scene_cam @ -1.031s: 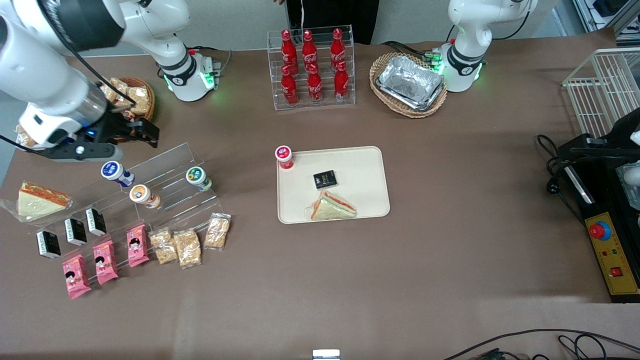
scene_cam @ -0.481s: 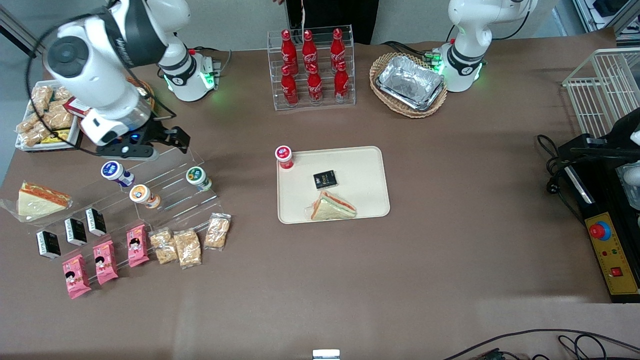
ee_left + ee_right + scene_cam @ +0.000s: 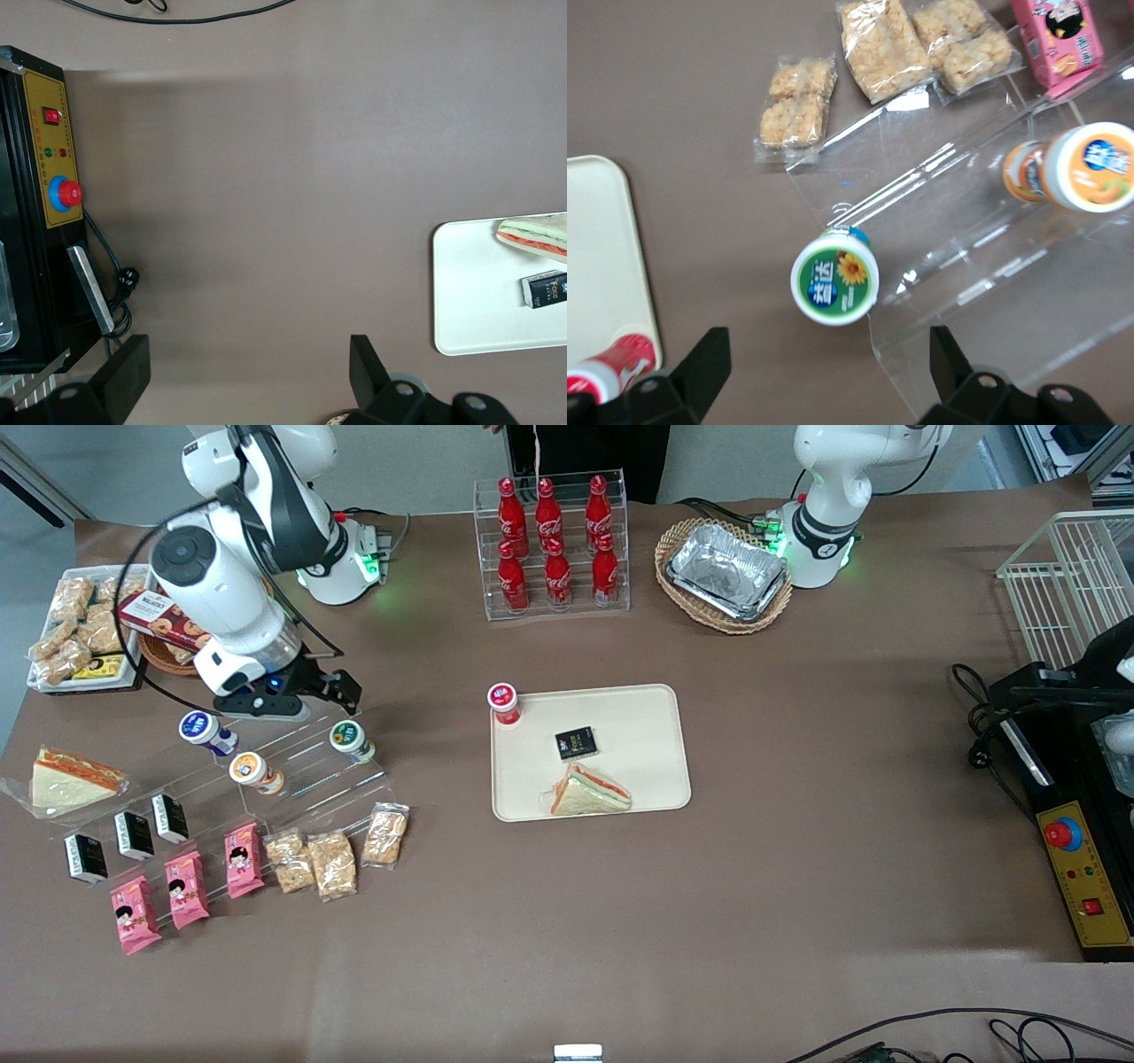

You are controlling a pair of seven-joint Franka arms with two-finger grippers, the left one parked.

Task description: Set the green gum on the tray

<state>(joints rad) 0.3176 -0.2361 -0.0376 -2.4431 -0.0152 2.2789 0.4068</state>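
Note:
The green gum (image 3: pixel 352 740) is a small white bottle with a green-and-white lid. It stands at the end of a clear acrylic step rack (image 3: pixel 292 757) that is nearest the tray, and it also shows in the right wrist view (image 3: pixel 834 283). The beige tray (image 3: pixel 638 717) lies mid-table and holds other items; its rim shows in the right wrist view (image 3: pixel 598 257). My right gripper (image 3: pixel 332 691) is open and empty. It hovers above the rack, a little farther from the front camera than the green gum; its fingers straddle bare table just off the gum (image 3: pixel 828 354).
A red-lidded bottle (image 3: pixel 503 701), a black packet (image 3: pixel 576 743) and a sandwich (image 3: pixel 589 791) sit on the tray. A blue-lidded bottle (image 3: pixel 204 731) and an orange-lidded bottle (image 3: pixel 252 771) stand on the rack. Snack packs (image 3: pixel 337 859) lie in front of it. A cola rack (image 3: pixel 551 545) stands at the back.
My right arm has swung from above the blue-lidded bottle toward the tray's side, bringing the open gripper close to the green gum. Nothing on the table has moved.

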